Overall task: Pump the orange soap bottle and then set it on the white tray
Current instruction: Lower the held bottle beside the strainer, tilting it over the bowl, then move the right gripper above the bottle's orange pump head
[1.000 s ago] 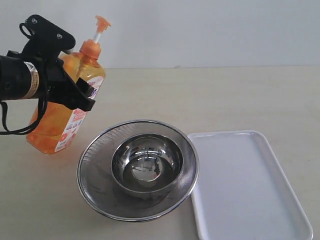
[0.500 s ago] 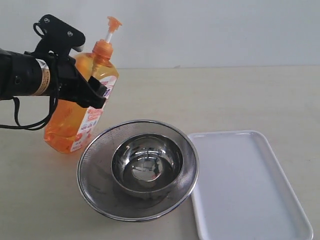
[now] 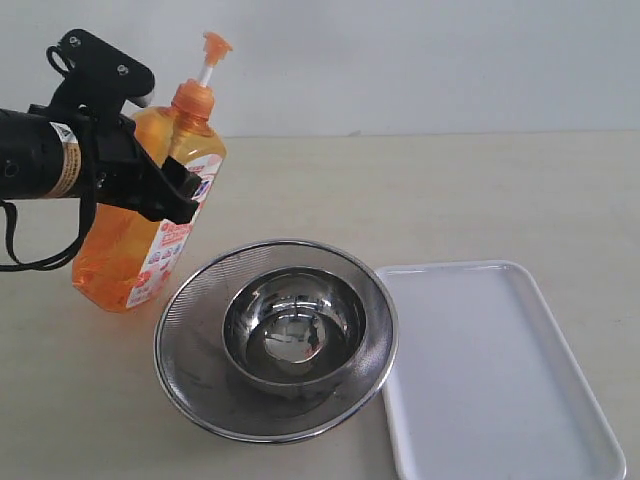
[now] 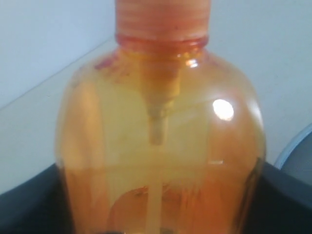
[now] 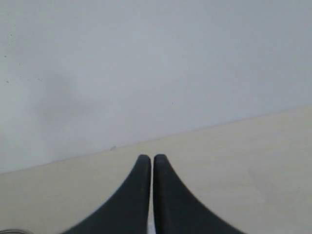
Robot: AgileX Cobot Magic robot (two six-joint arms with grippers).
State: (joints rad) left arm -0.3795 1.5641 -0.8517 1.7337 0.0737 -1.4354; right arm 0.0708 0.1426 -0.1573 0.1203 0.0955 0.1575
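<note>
Currently your left claw (image 3: 165, 150) is clamped on the bottle (image 3: 135, 240) around its body, well below the orange collar. One black finger crosses the front of the label; the other sits behind. In the left wrist view the bottle fills the gap between the two dark fingers, so the jaws stand fairly wide, closed on its body.

Bottle: tilted, pump head (image 3: 216, 42) leaning toward the right of the exterior view, white stem showing below it. The base is low over the tabletop (image 3: 450, 190) at the left of the scene, just beside the strainer (image 3: 190, 330). You cannot tell whether the base touches the tabletop.

Strainer: middle of the scene, steel bowl (image 3: 295, 325) sitting inside it.

Tray (image 3: 560, 400): right of the strainer, flat on the tabletop, nothing on it. The strainer's rim overlaps its left edge in this view. Bottle and tray are well apart, strainer between them.

Right claw (image 5: 152, 161): fingers pressed together, nothing held, pointing over bare tabletop toward the wall. It does not show in the exterior view.
</note>
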